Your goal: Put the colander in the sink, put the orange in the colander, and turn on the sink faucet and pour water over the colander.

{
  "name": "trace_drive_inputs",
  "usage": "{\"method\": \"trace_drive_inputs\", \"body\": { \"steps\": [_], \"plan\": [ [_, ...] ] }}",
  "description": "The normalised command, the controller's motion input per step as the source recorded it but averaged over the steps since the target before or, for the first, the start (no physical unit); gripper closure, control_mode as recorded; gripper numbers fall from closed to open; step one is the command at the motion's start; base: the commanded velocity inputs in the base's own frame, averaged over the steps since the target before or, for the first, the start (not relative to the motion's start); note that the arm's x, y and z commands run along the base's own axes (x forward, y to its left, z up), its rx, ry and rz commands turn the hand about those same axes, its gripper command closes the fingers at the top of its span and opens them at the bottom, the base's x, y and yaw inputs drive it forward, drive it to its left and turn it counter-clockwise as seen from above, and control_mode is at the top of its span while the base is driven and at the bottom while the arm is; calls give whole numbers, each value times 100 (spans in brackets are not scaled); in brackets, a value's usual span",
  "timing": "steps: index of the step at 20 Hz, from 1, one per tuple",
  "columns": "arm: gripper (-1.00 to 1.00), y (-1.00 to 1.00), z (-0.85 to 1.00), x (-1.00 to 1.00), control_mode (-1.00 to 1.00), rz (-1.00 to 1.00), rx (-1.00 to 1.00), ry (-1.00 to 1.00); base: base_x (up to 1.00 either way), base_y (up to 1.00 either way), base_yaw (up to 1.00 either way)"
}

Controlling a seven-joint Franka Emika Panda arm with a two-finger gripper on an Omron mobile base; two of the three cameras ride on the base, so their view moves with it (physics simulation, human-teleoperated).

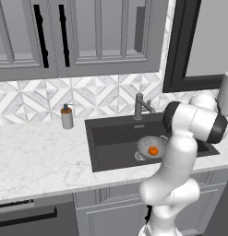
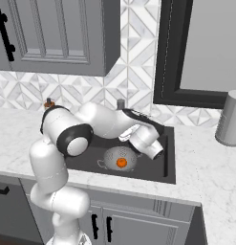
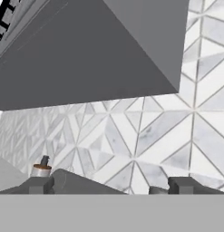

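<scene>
The silver-grey colander [image 1: 147, 146] [image 2: 114, 157] stands in the dark sink [image 1: 111, 138] [image 2: 155, 168], near the middle. The orange [image 1: 153, 150] [image 2: 121, 162] lies inside it. At the sink's back rim rises the grey sink faucet [image 1: 139, 107] [image 2: 121, 103]. My wrist [image 2: 147, 139] hangs over the sink, close in front of the faucet. In the hand view my gripper [image 3: 111, 186] is open and faces the tiled wall. A rounded grey faucet part [image 3: 81, 183] lies between the fingertips, nearer the left one. Water is out of view.
A small soap dispenser [image 1: 66, 116] [image 3: 41, 170] stands on the marble counter [image 1: 41, 156] left of the sink. A grey canister [image 2: 229, 118] [image 1: 225, 94] stands on the counter at the right. Wall cabinets [image 1: 78, 37] hang overhead.
</scene>
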Motion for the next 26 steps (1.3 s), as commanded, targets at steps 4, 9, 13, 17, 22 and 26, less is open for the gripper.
{"method": "trace_drive_inputs", "body": {
  "steps": [4, 9, 13, 17, 22, 26],
  "plan": [
    [-100, 0, 0, 32, -100, 0, 0, 13, 0, 0, 0],
    [-100, 0, 0, 36, -100, 0, 1, 16, 0, 0, 0],
    [-100, 0, 0, 36, -100, -1, 6, 10, 0, 0, 0],
    [-100, 4, 0, 33, -100, -3, 3, 2, 0, 0, 0],
    [-100, 7, -8, 31, -100, -4, 0, 3, 0, 0, 0],
    [-100, 5, -22, 25, -100, -4, 0, 7, 0, 0, 0]
  ]
}}
